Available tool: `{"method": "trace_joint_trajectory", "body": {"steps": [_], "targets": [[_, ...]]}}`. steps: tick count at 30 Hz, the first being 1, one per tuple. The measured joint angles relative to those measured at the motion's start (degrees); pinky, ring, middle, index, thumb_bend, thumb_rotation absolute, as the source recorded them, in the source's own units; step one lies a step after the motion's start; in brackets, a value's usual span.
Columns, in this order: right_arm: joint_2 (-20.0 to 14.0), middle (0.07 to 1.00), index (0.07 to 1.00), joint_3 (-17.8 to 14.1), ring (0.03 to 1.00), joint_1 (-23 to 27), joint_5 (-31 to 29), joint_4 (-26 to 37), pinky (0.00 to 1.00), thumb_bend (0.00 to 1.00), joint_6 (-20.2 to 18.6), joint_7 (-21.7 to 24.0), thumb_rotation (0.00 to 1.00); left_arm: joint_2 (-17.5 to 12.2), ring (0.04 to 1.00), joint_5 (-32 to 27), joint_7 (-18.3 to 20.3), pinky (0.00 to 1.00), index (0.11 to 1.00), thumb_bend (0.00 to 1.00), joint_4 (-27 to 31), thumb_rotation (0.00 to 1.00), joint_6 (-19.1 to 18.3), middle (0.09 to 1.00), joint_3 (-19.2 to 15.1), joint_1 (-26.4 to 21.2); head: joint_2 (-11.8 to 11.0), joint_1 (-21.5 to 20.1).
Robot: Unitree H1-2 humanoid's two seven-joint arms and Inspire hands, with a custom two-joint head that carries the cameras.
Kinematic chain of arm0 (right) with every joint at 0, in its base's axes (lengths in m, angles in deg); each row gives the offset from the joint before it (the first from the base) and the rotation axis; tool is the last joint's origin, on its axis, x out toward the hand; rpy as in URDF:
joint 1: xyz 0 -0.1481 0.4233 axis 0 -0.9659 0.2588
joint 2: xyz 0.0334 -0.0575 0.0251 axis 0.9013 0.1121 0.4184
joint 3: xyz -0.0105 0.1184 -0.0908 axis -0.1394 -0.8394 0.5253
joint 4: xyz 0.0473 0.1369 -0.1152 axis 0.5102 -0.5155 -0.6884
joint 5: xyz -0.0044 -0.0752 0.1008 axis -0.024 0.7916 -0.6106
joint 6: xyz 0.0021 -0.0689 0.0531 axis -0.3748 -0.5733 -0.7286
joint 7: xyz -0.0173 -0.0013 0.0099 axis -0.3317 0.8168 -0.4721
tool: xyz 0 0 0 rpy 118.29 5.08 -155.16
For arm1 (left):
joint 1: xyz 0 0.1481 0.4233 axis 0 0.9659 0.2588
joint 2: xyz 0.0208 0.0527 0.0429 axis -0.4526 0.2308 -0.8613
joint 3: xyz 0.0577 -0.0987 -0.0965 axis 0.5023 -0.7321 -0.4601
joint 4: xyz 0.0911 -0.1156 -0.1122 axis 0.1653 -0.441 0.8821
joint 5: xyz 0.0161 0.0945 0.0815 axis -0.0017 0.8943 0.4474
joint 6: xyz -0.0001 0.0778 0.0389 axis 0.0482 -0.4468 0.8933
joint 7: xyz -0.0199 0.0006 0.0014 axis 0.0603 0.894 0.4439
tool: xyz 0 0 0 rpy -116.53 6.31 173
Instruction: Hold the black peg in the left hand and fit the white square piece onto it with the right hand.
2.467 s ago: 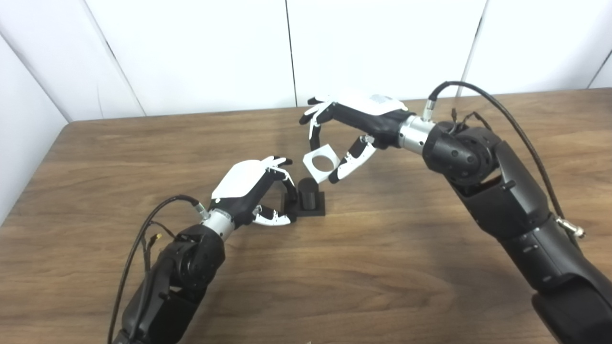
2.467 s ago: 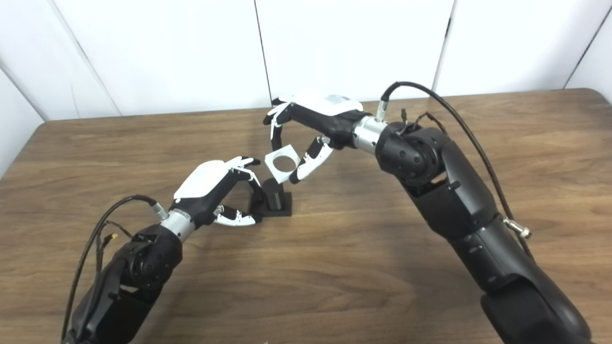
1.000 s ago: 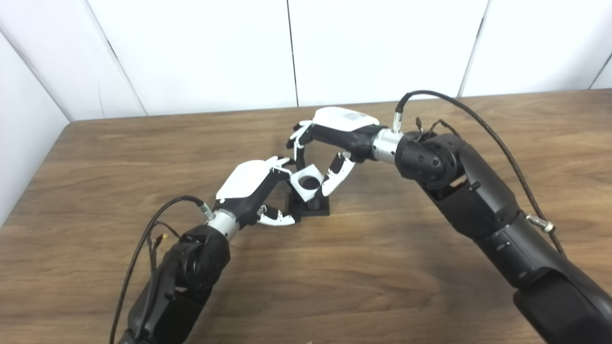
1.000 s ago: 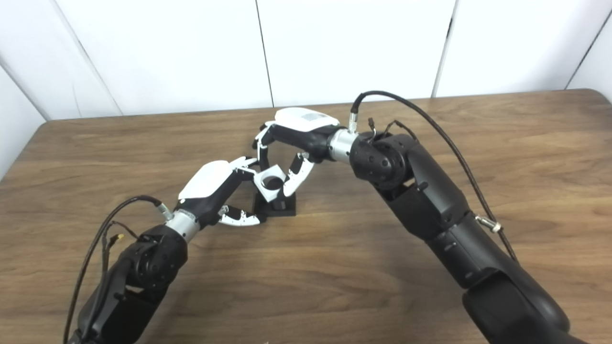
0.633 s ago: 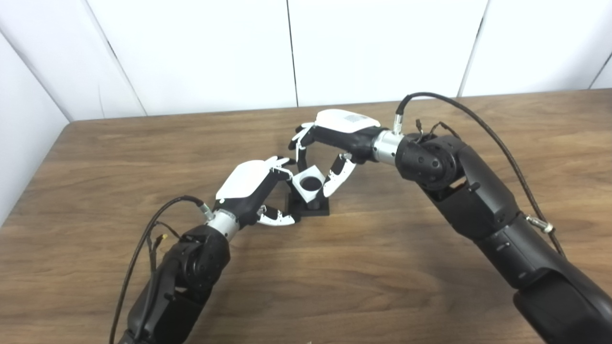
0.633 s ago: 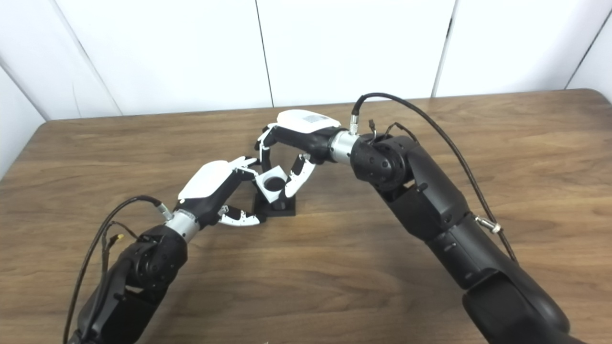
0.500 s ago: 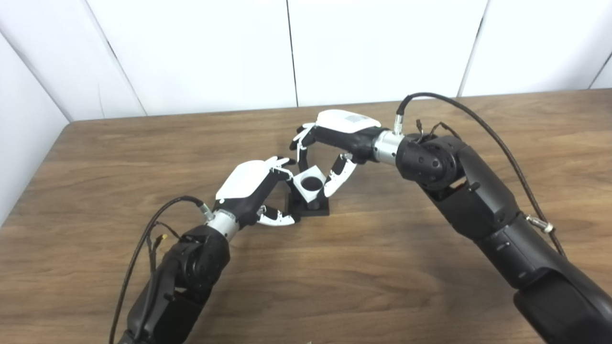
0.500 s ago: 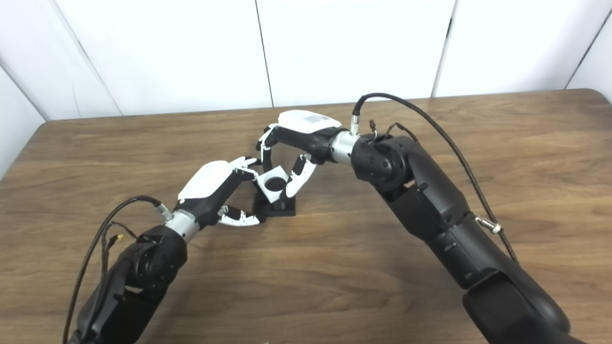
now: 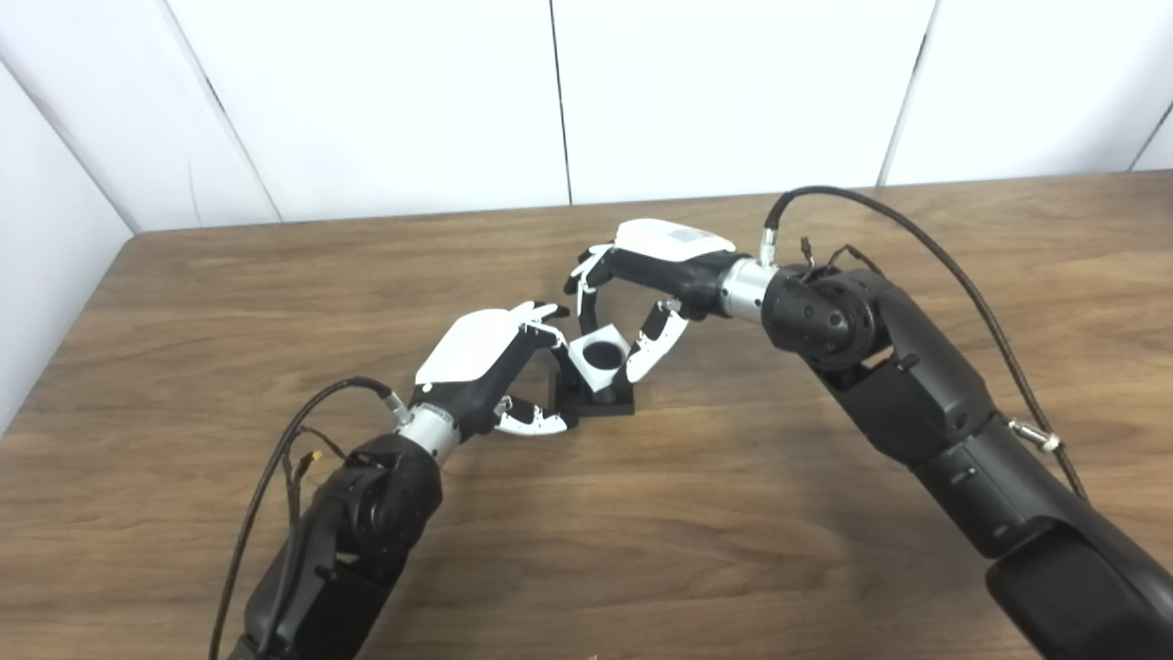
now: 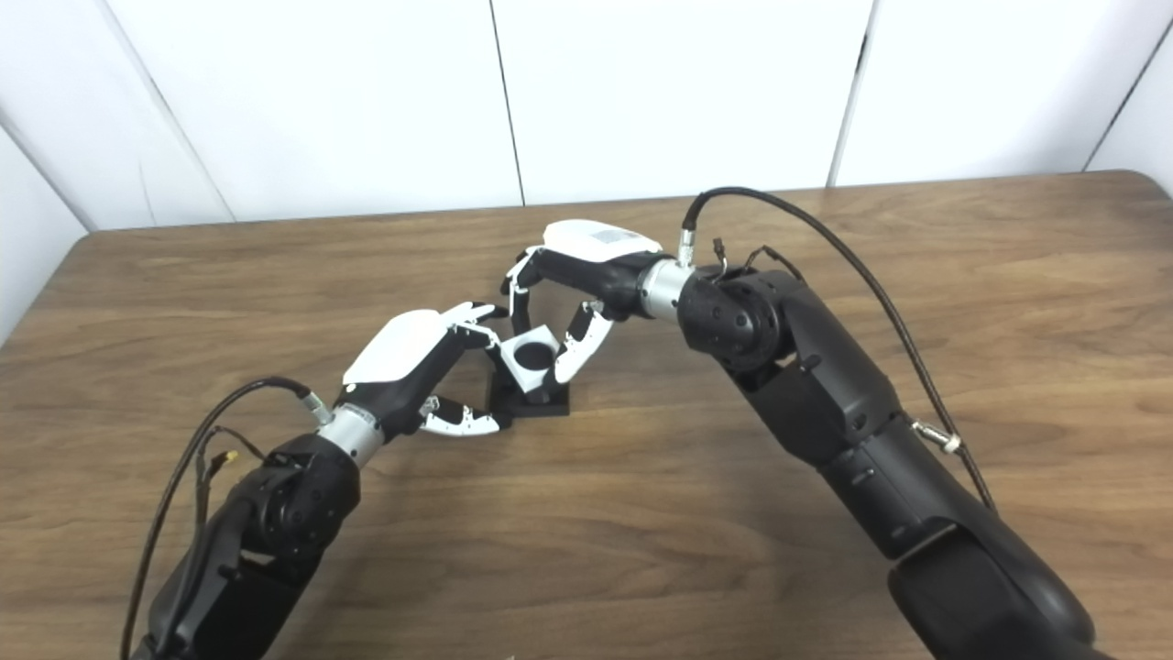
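Note:
The black peg stands upright on its square black base in the middle of the wooden table. My left hand is shut on the base's left side, fingers above and thumb below. The white square piece with a round hole sits tilted over the peg's top, and the peg's dark top shows through the hole. My right hand is shut on the white piece, pinching it between fingers and thumb. How far the piece sits down the peg is hidden.
White wall panels rise behind the table's far edge. Black cables loop off both forearms, with the left cable near the table's front left.
My right hand has come down and left with the white piece, from above and right of the peg to over its top. The left hand has stayed on the base.

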Motion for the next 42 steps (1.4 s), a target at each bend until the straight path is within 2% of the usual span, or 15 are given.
{"method": "trace_joint_trajectory", "body": {"steps": [7,11,12,14,18,20,26,42], "targets": [[0.22,0.826,0.482,0.1,0.944,-0.83,0.0,-0.99,0.97,0.52,0.31,-1.28,0.14,0.01,0.958,-0.01,0.03,0.92,0.496,0.52,0.13,0.08,0.0,0.924,0.01,0.07,0.26,0.18],[0.32,0.853,0.495,0.42,0.946,-1.19,0.19,-1.71,0.96,0.52,0.34,-1.36,0.16,0.01,0.959,0.0,0.27,0.92,0.495,0.52,0.37,0.08,-0.03,0.924,0.06,0.12,0.26,0.0],[0.32,0.876,0.629,0.46,0.945,-1.33,0.2,-1.69,0.95,0.72,0.3,-1.36,0.27,0.01,0.96,-0.01,0.27,0.93,0.495,0.52,0.38,0.08,-0.04,0.923,0.05,0.13,0.26,0.0],[0.31,0.918,0.811,0.44,0.955,-1.44,0.19,-1.61,0.95,0.91,0.17,-1.34,0.37,0.01,0.96,-0.01,0.27,0.93,0.495,0.52,0.37,0.08,-0.04,0.923,0.05,0.13,0.26,-0.09],[-0.26,0.955,0.947,0.38,0.975,-1.65,0.17,-0.89,0.97,0.98,-0.8,-0.54,0.4,-0.04,0.959,0.0,0.28,0.93,0.495,0.52,0.37,0.08,-0.09,0.924,0.01,0.13,0.35,-0.18],[-0.31,0.959,0.976,0.3,0.977,-1.63,0.14,-0.69,0.97,0.99,-1.09,-0.33,0.41,-0.08,0.959,0.0,0.28,0.93,0.495,0.52,0.37,0.08,-0.09,0.923,0.0,0.13,0.35,-0.18],[-0.36,0.971,1.0,0.26,0.987,-1.64,0.38,-0.3,0.97,1.0,-2.45,0.43,0.45,-0.08,0.955,0.0,0.28,0.92,0.495,0.52,0.37,0.08,-0.06,0.92,0.01,0.12,0.44,-0.26],[-0.83,0.969,1.0,-0.22,0.991,-1.62,1.2,0.12,0.99,1.0,-3.39,0.81,0.44,-0.07,0.961,-0.01,0.3,0.93,0.495,0.52,0.35,0.08,-0.07,0.921,-0.01,0.1,0.35,-0.61]]}}
